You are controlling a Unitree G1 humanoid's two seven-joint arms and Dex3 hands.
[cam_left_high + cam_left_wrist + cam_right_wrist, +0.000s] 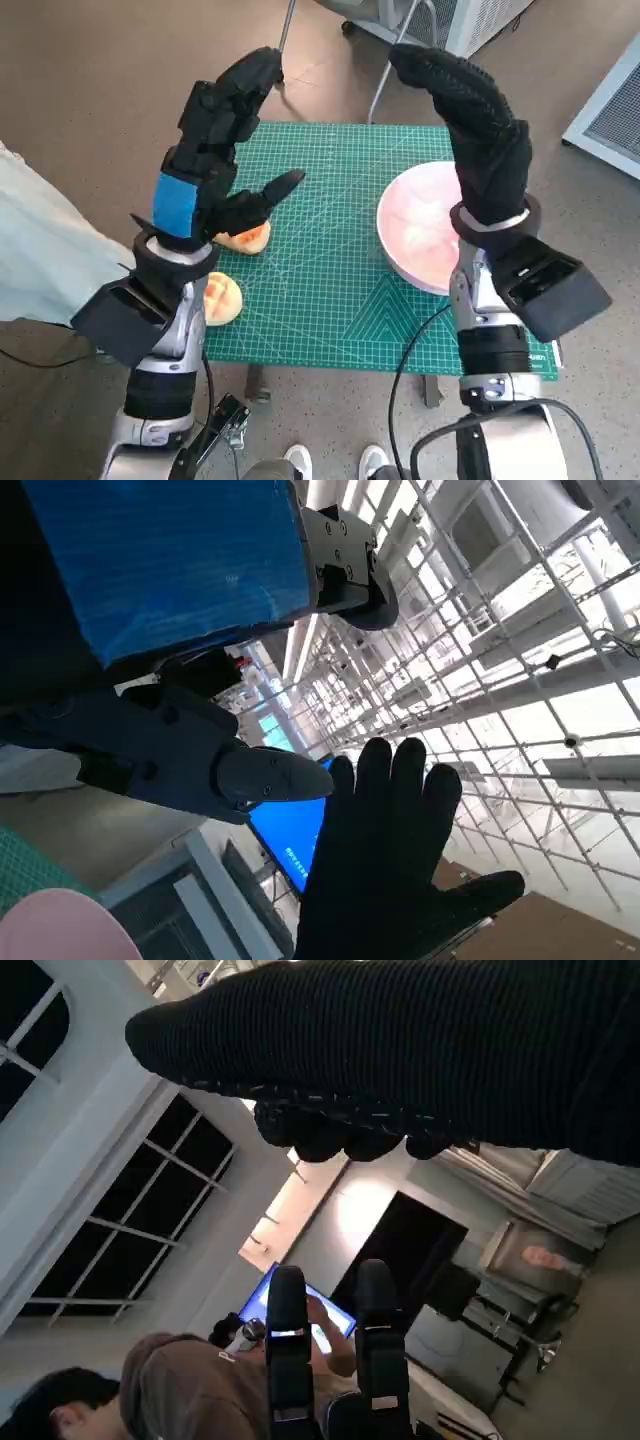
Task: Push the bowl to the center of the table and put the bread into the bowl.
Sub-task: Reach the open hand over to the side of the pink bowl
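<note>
Left hand (215,150) and right hand (480,130): both raised above the bench (330,290), fingers partly curled, holding nothing. Bowl (415,235): pink, at bench's right side. Bread: one piece (245,238) below left hand, another (222,298) near left edge.

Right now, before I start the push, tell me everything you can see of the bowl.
The bowl is round, shallow and pale pink, smooth like plastic, with a whiter rim. It sits upright on the green mat near the table's right edge, not at the center. It looks empty, though the raised right hand and forearm hide its right part. Neither hand appears to touch it. Its rim also shows in the left wrist view.
</note>
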